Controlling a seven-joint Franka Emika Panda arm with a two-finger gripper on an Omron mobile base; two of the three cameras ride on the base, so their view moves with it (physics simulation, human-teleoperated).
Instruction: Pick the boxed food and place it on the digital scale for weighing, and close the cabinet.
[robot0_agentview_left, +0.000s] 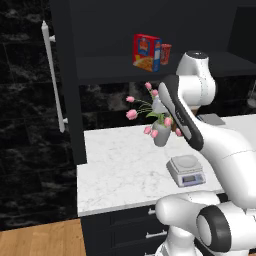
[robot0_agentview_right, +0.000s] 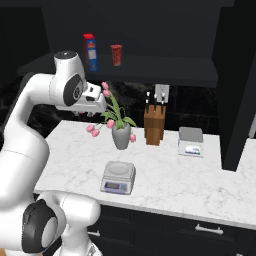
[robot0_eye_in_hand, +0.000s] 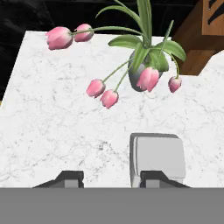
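- I see the boxed food (robot0_agentview_left: 146, 52) upright on the cabinet shelf (robot0_agentview_left: 125, 67), upper middle of the left base view; in the right base view it sits upper left, blue side toward me.
- A small red cup (robot0_agentview_left: 165, 53) stands just beside it on the same shelf.
- The digital scale (robot0_agentview_left: 186, 170) rests on the marble desk (robot0_agentview_left: 120, 170), lower right of centre in the left base view, display facing the desk's front edge, its top bare.
- The cabinet (robot0_agentview_left: 67, 75) is open; its door with the long silver handle (robot0_agentview_left: 54, 80) stands at the left of the left base view.
- The jaws (robot0_eye_in_hand: 110, 178) are open and hold nothing; in the hand view the tips sit at the bottom edge, above the desk and scale.
- A grey vase of pink tulips (robot0_agentview_right: 120, 131) stands behind the scale, centre of the right base view.
- A wooden knife block (robot0_agentview_right: 155, 123) and a flat grey device (robot0_agentview_right: 191, 141) sit to its right.
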